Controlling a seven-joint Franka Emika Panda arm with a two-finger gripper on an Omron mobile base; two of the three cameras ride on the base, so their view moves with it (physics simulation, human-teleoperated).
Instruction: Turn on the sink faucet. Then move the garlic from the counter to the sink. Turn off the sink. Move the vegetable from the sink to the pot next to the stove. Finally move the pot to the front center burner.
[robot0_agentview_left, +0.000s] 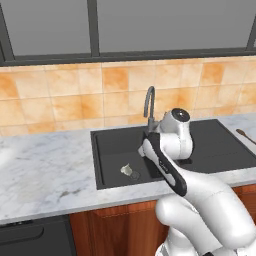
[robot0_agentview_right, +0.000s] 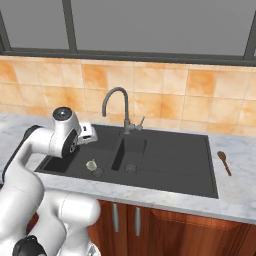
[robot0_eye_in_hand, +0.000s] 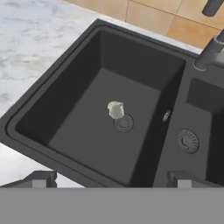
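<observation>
Nearest us our gripper (robot0_eye_in_hand: 111, 179) hangs with fingers apart, empty, above the sink (robot0_eye_in_hand: 65, 83), whose wide bowl holds the garlic (robot0_eye_in_hand: 115, 109) beside its drain, ready for retrieval.

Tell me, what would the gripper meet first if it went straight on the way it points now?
Probably the garlic on the sink floor beside the drain; the open gripper points down into the wide basin, though depth is unclear.

Cream-white garlic (robot0_eye_in_hand: 115, 109) is lying on the black sink's (robot0_eye_in_hand: 65, 78) wide bowl floor, touching the round drain (robot0_eye_in_hand: 124, 124).
</observation>
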